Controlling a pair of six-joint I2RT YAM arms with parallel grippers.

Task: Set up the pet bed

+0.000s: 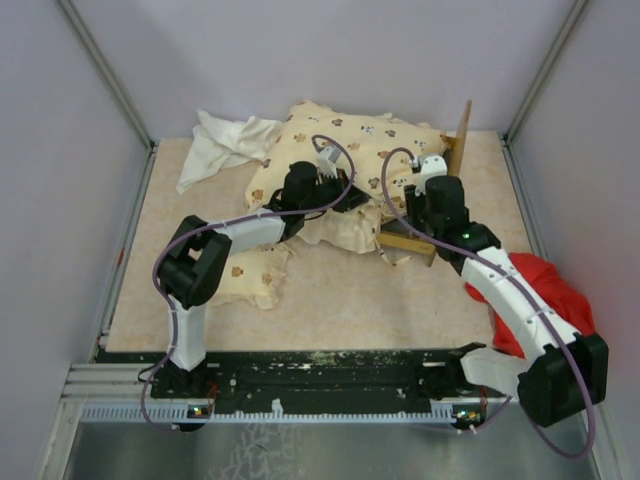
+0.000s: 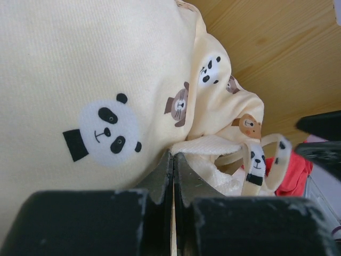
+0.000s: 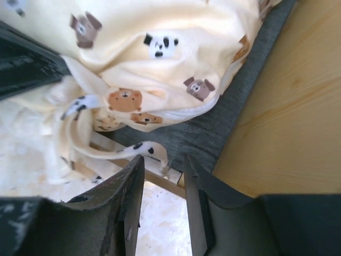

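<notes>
The pet bed's light wooden frame (image 1: 410,243) stands tilted at mid-right, its headboard (image 1: 463,135) raised on edge. The cream animal-print cushion (image 1: 350,145) lies bunched over the frame's left side and hides much of it. In the right wrist view the cushion's hem rests on the dark grey base (image 3: 213,133). My left gripper (image 2: 173,154) is shut on the cushion's edge. My right gripper (image 3: 163,160) is open just off the frame's lower rail, with a printed tie strap (image 3: 144,152) hanging by its left finger and nothing between the fingers. The small matching pillow (image 1: 255,275) lies flat by the left arm.
A plain white cloth (image 1: 220,145) lies crumpled at the back left. A red cloth (image 1: 545,285) is heaped under the right forearm at the right edge. Grey walls close in the table on three sides.
</notes>
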